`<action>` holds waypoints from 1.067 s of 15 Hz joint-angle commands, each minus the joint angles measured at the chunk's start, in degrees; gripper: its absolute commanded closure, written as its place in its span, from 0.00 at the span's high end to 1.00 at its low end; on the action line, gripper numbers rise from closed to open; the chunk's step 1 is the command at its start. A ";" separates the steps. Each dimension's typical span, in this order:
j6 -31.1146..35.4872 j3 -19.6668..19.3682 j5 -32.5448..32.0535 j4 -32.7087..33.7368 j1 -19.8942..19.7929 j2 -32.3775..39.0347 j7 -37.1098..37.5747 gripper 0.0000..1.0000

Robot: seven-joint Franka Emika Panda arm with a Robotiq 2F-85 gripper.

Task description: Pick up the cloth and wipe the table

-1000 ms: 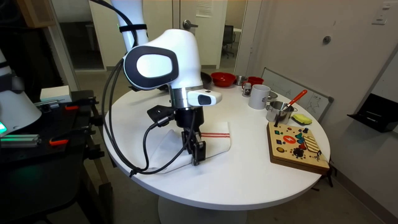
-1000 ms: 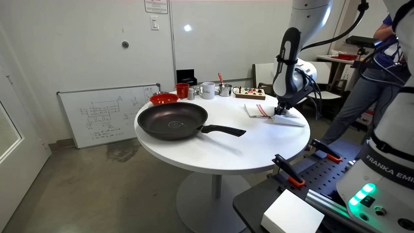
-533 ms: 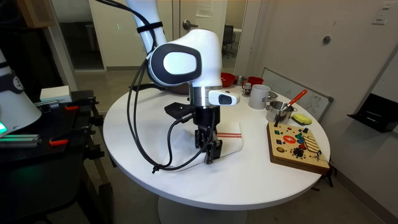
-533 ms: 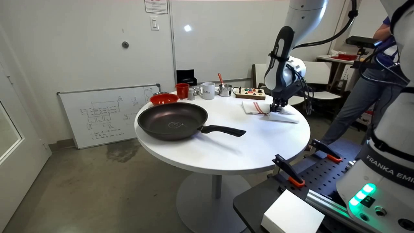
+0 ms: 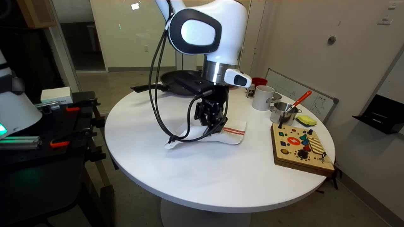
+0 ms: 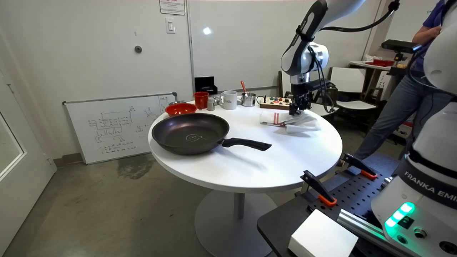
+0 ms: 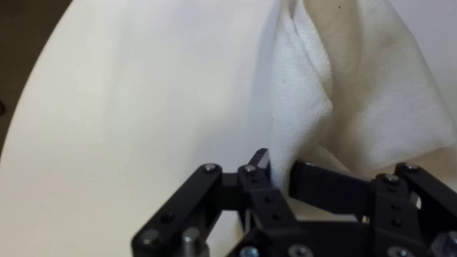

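Note:
The cloth [image 5: 232,137] is white with red stripes and bunched up over the round white table [image 5: 195,179]. My gripper [image 5: 212,130] is shut on a fold of the cloth. In the wrist view, the fold stands between the two fingertips of the gripper [image 7: 281,171], and the rest of the cloth [image 7: 389,107] spreads to the right. In an exterior view, the gripper [image 6: 295,110] holds the cloth [image 6: 303,125] partly raised, with its outer parts low over the table [image 6: 285,164]. Cables hide part of the cloth.
A dark frying pan [image 6: 189,134] with its handle, a red bowl [image 6: 180,108], a white mug [image 5: 263,98] and a steel pot [image 5: 284,113] stand on the table. A wooden board with knobs [image 5: 300,148] and a yellow sponge [image 5: 306,120] lie near its edge.
My gripper has moved across the table, then up and away from the near edge in an exterior view. The cloth has slid along with it and is now more bunched and partly lifted.

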 commanded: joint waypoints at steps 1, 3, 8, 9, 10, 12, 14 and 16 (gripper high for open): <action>-4.25 2.83 2.74 -1.09 -0.38 -2.34 -5.12 0.04; -4.26 3.72 2.96 -2.11 0.19 -2.52 -6.15 0.04; -4.54 5.87 3.84 -3.26 0.60 -2.16 -7.65 0.05; -4.51 6.62 4.37 -3.78 0.60 -2.38 -8.18 0.05; -4.42 7.33 4.88 -4.27 0.66 -2.54 -8.81 0.05; -4.16 8.83 6.08 -5.22 0.92 -2.79 -10.08 0.05; -4.24 10.37 7.03 -5.76 1.33 -2.79 -11.06 0.05; -4.59 11.97 8.05 -6.06 2.35 -3.10 -11.48 0.05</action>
